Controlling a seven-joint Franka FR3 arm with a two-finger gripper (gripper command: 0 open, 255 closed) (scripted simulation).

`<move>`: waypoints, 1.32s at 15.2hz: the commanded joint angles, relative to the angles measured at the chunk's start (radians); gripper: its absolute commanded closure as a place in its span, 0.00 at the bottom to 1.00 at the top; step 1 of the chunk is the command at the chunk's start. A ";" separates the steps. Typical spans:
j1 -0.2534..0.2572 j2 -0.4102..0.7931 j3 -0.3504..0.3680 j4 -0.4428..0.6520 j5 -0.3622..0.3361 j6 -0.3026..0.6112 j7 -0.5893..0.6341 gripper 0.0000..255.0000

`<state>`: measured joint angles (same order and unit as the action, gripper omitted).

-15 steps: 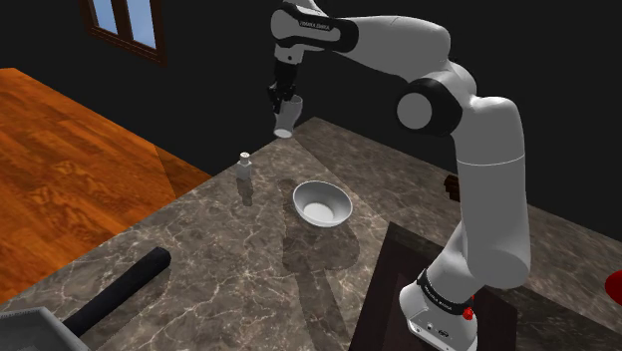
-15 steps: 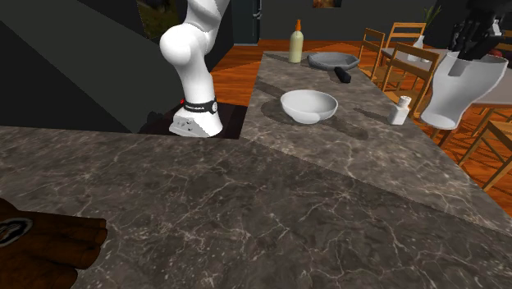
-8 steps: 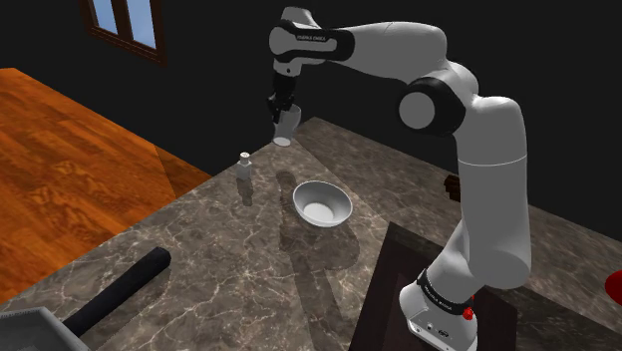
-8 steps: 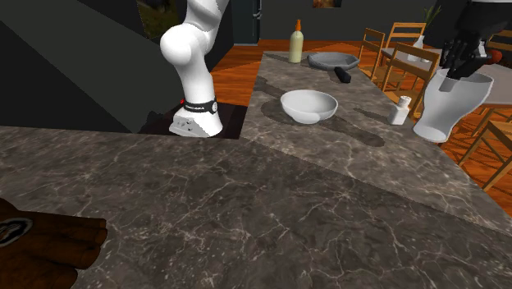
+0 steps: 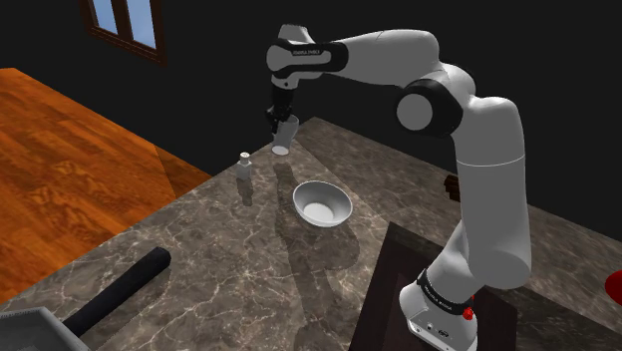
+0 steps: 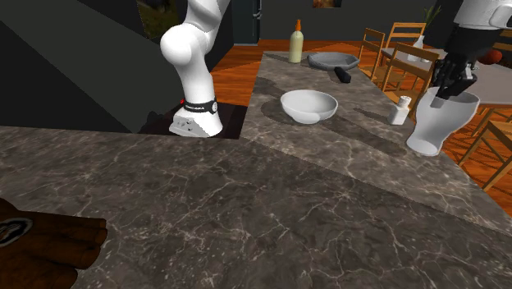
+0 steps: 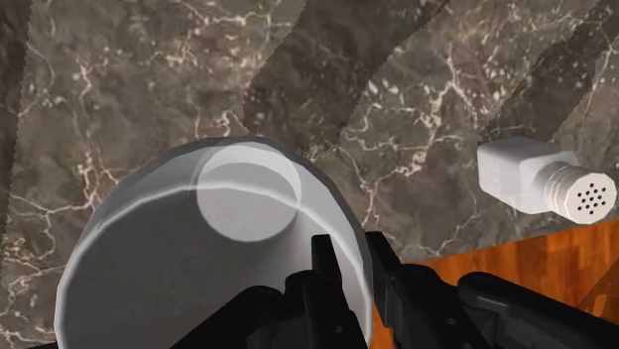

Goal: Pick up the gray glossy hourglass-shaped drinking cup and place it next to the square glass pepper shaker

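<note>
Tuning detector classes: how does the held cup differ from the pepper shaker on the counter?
The cup is round, waisted and open-topped; the pepper shaker has a square body with a perforated cap. The cup is clasped at its rim by the end effector; the pepper shaker stands free on the countertop. The cup is clearly wider than the pepper shaker. Both are pale grey-white.

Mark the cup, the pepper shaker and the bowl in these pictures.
cup (image 6: 436, 123): second exterior view, on its pale outer wall below the rim.
pepper shaker (image 7: 518, 175): wrist view, on its white squarish body.
bowl (image 5: 321, 210): shoulder view, on its inner floor.
</note>
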<state>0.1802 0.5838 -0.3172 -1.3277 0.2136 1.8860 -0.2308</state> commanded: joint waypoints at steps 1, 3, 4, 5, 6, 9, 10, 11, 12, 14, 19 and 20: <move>0.001 0.002 0.001 -0.024 0.002 0.027 -0.003 1.00; 0.002 0.009 0.002 -0.041 0.005 0.050 -0.006 1.00; 0.002 0.012 0.003 -0.049 0.006 0.061 -0.007 1.00; 0.002 0.012 0.003 -0.050 0.006 0.062 -0.007 1.00; 0.002 0.012 0.003 -0.049 0.006 0.062 -0.007 1.00; 0.002 0.012 0.003 -0.049 0.006 0.062 -0.007 1.00; 0.002 0.012 0.003 -0.049 0.006 0.062 -0.007 1.00; 0.002 0.012 0.003 -0.049 0.006 0.062 -0.007 1.00; 0.002 0.012 0.003 -0.049 0.006 0.062 -0.007 1.00; 0.002 0.012 0.003 -0.049 0.006 0.062 -0.007 0.00; 0.001 0.004 0.001 -0.029 0.003 0.034 -0.005 0.00; 0.000 -0.004 -0.001 -0.007 0.000 0.004 -0.002 0.00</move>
<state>0.1826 0.5830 -0.3166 -1.3568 0.2150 1.9155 -0.2342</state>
